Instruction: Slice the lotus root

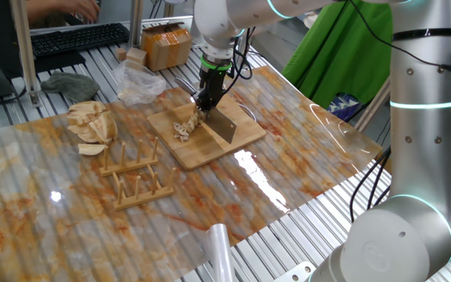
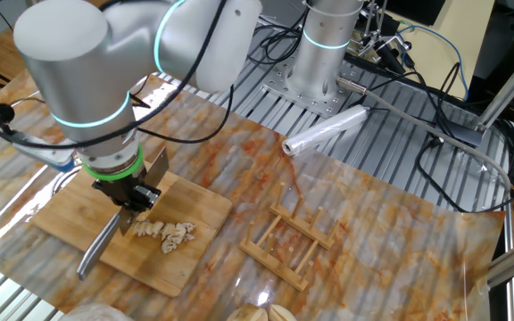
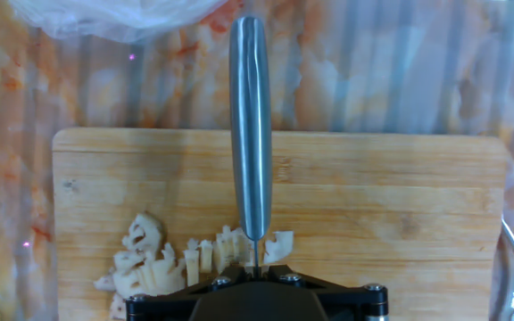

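Observation:
The lotus root [image 1: 182,129] lies as a row of thin pale slices on the bamboo cutting board [image 1: 210,149]. My gripper [image 1: 207,99] stands right over the slices, shut on a steel cleaver [image 1: 224,125] whose blade rests edge-down on the board. In the other fixed view the slices [image 2: 169,234] lie just right of the gripper [image 2: 136,212], and the cleaver handle [image 2: 96,251] sticks out toward the board's near edge. In the hand view the handle [image 3: 251,125] runs straight away from the gripper [image 3: 252,267], with slices [image 3: 150,263] on its left and one small piece on its right.
A heap of pale wedges [image 1: 91,125] lies left of the board. A wooden rack [image 1: 135,178] stands in front of it. A crumpled plastic bag [image 1: 139,82] and a brown box [image 1: 167,45] sit behind. A film roll [image 1: 218,251] lies at the table's near edge.

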Motion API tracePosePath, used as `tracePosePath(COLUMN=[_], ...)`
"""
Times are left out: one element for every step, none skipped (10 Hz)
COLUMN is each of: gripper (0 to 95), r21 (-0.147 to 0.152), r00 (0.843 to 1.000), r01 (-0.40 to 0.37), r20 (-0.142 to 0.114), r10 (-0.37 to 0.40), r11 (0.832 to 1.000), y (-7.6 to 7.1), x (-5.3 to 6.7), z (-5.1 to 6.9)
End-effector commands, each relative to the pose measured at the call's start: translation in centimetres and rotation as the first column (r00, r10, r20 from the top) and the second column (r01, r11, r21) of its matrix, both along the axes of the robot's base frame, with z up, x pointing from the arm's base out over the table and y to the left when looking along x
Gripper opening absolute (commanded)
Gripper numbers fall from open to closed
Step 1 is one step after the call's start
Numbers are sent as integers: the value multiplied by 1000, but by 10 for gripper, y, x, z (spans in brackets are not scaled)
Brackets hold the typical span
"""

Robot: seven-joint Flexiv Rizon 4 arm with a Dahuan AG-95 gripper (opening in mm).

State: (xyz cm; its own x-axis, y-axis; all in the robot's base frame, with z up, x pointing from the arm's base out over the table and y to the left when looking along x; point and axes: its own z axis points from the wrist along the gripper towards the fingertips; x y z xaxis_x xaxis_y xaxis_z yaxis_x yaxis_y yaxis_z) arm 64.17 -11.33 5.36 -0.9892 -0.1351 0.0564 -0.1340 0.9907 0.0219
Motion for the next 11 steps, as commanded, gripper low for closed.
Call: tracePosePath(gripper=[0,0,0,0,0,0,0,0,0,0,0], r21=[5,7,11,13,14,17,18,14,16,16,17], r00=[999,999,998,998,997,995,992,989,987,984,980], r01=[-1,6,11,26,41,63,92,119,139,157,181], r20=[-41,-49,-54,-61,-70,-78,-84,-86,-87,-87,-87], r10=[1,-6,-10,-26,-40,-62,-90,-117,-137,-155,-179], r11=[1000,1000,1000,1000,999,998,996,993,990,987,983], y=[-1,0,2,10,19,28,39,51,60,71,85], x=[-5,-7,-7,-6,-9,-12,-16,-24,-31,-41,-52], z=[19,29,32,38,43,47,49,51,52,53,53])
